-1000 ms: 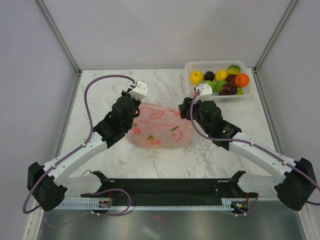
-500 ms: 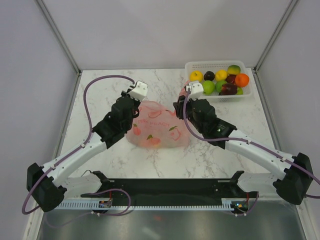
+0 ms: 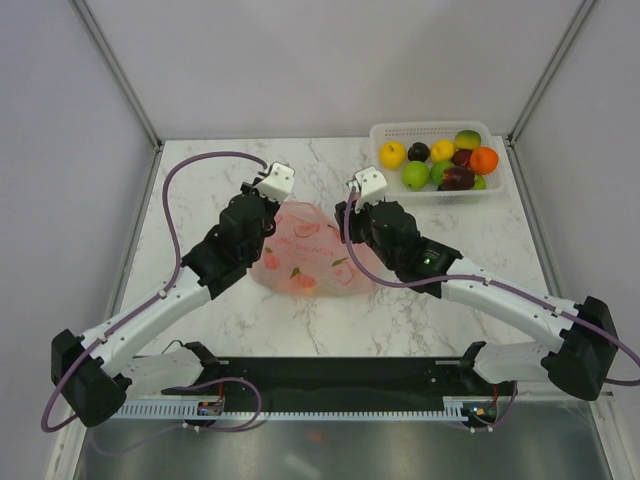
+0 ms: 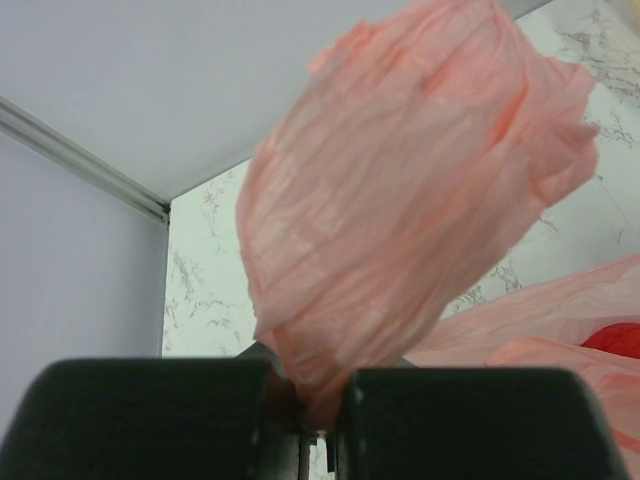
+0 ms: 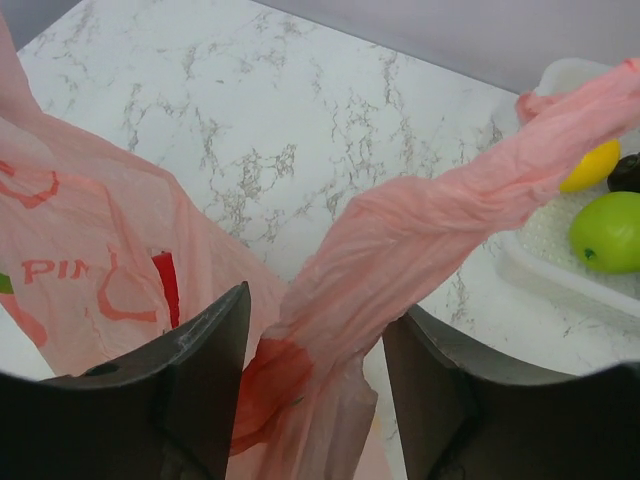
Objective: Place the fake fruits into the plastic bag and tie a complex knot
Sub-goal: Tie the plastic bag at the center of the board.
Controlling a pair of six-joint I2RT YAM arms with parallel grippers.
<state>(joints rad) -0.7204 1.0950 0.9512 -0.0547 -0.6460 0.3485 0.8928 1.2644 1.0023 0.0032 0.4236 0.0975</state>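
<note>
Basket (image 5: 540, 270) and plastic bag (image 5: 90, 250) cut by edges

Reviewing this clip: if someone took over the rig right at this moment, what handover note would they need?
Left gripper: shut on one bag handle.
Right gripper: fingers apart, the other handle running loosely between them.
Bag: mid-table between the arms; something red shows through it, perhaps a fruit.
Fruits: a pile sits in the basket, far right.
Done: one handle gripped, the other lined up.
To do: tie the knot.
</note>
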